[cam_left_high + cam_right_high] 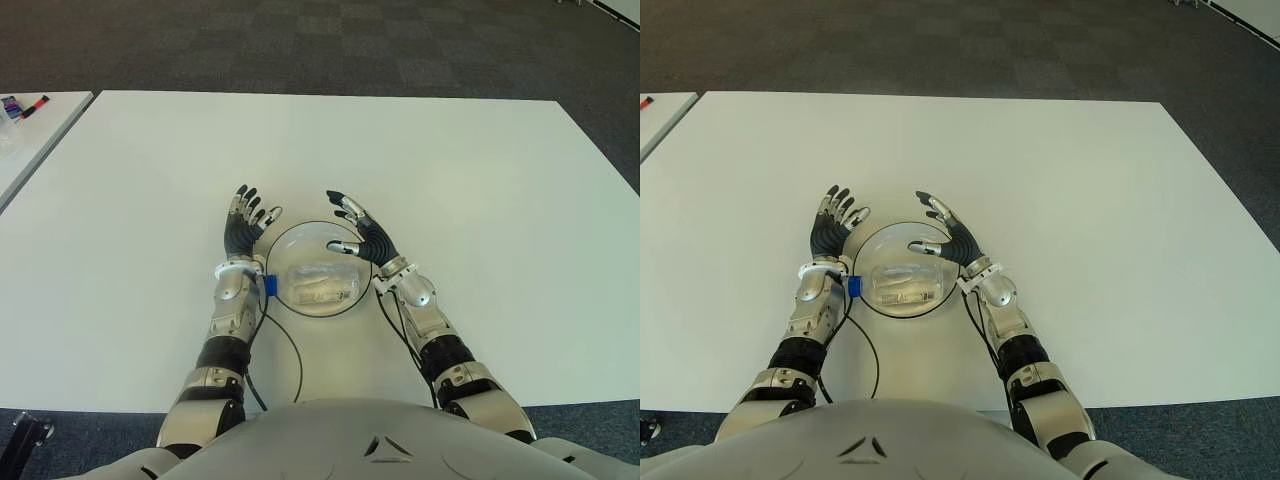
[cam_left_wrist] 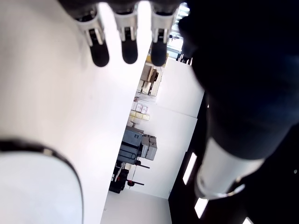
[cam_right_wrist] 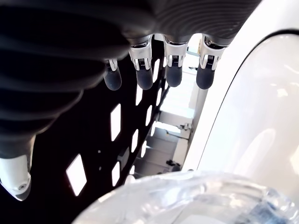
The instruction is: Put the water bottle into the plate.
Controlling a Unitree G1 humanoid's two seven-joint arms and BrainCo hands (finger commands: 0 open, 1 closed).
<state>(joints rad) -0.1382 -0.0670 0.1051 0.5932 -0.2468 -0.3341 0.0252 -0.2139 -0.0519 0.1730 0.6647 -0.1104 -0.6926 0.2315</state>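
Bottle (image 1: pixel 322 284) in plate (image 1: pixel 300 232); both hands' fingers (image 1: pixel 345 207) spread, empty.

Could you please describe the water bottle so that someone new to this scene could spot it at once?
On the large white table, find the round plate with a dark rim, between the open left hand and open right hand. The water bottle lies on its side inside it, the only clear, crumpled thing there.

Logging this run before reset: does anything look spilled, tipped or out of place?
Nothing stands out. The bottle lies on its side inside the plate, no spill visible. Left hand and right hand flank the plate, both open.
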